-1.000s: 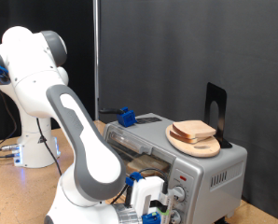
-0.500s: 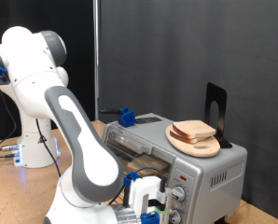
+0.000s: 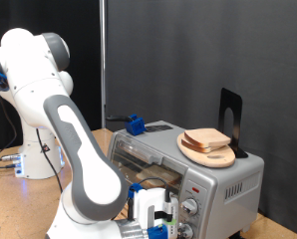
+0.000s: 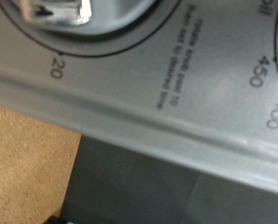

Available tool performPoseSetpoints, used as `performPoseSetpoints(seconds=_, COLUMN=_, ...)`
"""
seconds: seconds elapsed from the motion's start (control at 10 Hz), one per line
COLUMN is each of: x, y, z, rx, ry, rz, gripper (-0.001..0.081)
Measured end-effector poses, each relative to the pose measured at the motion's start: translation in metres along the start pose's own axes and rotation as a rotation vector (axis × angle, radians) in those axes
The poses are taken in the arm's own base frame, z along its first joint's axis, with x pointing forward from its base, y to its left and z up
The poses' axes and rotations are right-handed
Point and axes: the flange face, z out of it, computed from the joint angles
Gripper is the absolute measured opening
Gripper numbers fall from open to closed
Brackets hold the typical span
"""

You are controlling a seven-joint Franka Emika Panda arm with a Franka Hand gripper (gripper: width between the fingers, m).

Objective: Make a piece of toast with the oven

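Observation:
Two slices of toast (image 3: 206,138) lie stacked on a round wooden board (image 3: 216,157) on top of the silver oven (image 3: 233,181), at the exterior view's right. My gripper (image 3: 165,216) is low at the oven's front, right against its knobs (image 3: 194,207). The wrist view is pressed close to the oven's grey control panel (image 4: 176,112), with printed dial numbers 20, 450 and 400. A silver knob (image 4: 57,9) shows at the picture's edge. My fingers are not clear in either view.
A blue part (image 3: 136,124) sits on the oven's top near its glass front (image 3: 148,151). A black stand (image 3: 230,114) rises behind the board. The arm's white base (image 3: 34,159) stands at the exterior view's left on the wooden table (image 4: 27,168). A black curtain hangs behind.
The arm's lower link has shifted slightly towards the exterior view's left. The gripper stays at the knobs. The toast and board have not moved.

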Motion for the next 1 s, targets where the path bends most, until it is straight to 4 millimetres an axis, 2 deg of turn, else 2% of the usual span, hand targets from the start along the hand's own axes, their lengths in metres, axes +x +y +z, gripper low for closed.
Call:
performPoseSetpoints(seconds=0.5, x=0.0004, y=0.0062, z=-0.0002, rx=0.056, ry=-0.003, rz=-0.125, gripper=0.0098)
performPoseSetpoints(seconds=1.0, x=0.001, y=0.0112, z=0.0001, rx=0.099, ry=-0.004, rz=-0.144, gripper=0.0098)
